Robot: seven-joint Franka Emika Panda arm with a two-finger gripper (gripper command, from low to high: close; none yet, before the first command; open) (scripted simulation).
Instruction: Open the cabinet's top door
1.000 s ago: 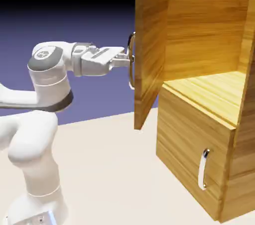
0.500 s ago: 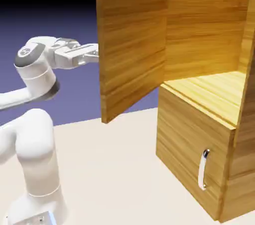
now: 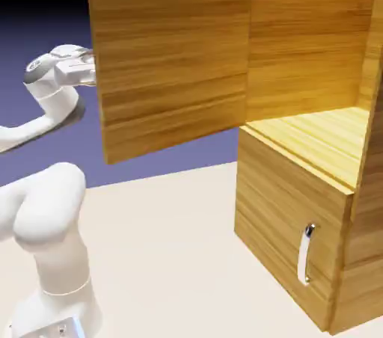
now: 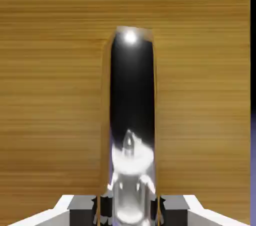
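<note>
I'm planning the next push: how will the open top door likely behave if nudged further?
The top door looks like a flat wooden panel, so it should stay stiff. Joined along one upright edge, it would probably swing rather than tip. Its glossy chrome handle may be slippery.

The exterior view stands back from the scene, a little above the level of the lower compartment, and takes in the arm [image 3: 56,217] at the exterior view's left and most of the cabinet [image 3: 299,232] at its right, whose right side runs out of the picture; it faces the inner side of the open top door [image 3: 172,67] and looks down onto the tabletop [image 3: 164,254]

The hand view looks along the gripper [image 4: 128,211] from very near, square onto the outer face of that same door, with the chrome handle [image 4: 132,100] running up its middle and a strip of backdrop [image 4: 253,170] at its right edge

Both views share the door, seen from opposite sides
</note>
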